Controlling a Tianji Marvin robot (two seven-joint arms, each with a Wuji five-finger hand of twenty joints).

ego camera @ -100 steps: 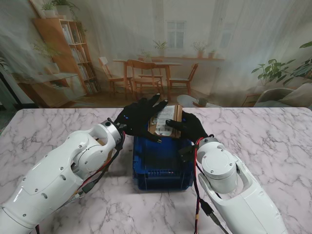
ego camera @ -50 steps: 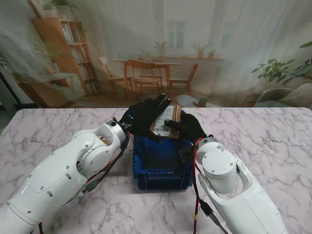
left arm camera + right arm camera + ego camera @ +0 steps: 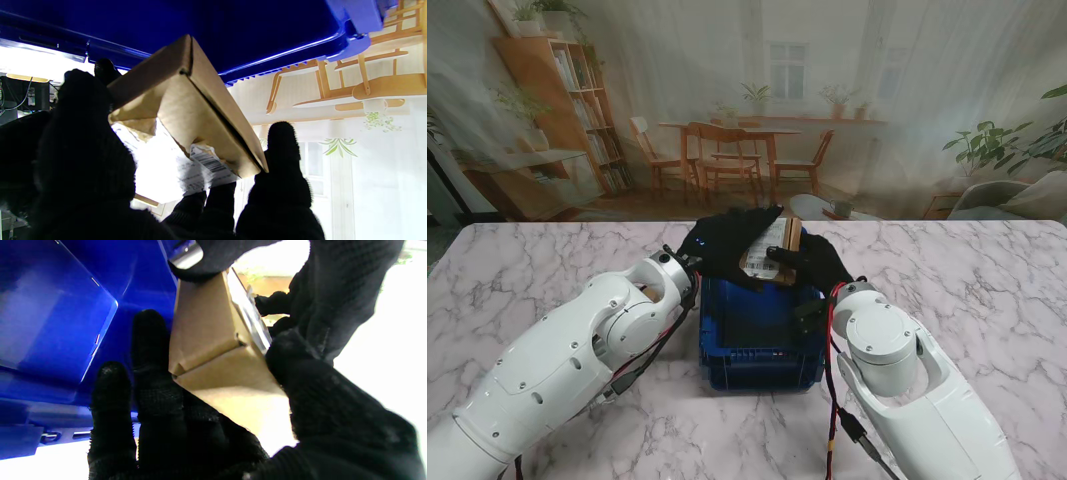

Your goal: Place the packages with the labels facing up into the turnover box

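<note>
Over the last second the left arm (image 3: 577, 350) has swung inward toward the box (image 3: 757, 335): its forearm and wrist housing now lie closer to the box's left wall, and the elbow sits farther up the table from the near corner. The left hand (image 3: 727, 245) has slid rightward across the package (image 3: 772, 252), so its fingers now cover more of the white label (image 3: 767, 245), where earlier a wider strip of label showed between the two hands. The package has sunk slightly toward the box's far rim. The right hand (image 3: 812, 260) has stayed in place, its grip looking unchanged.
</note>
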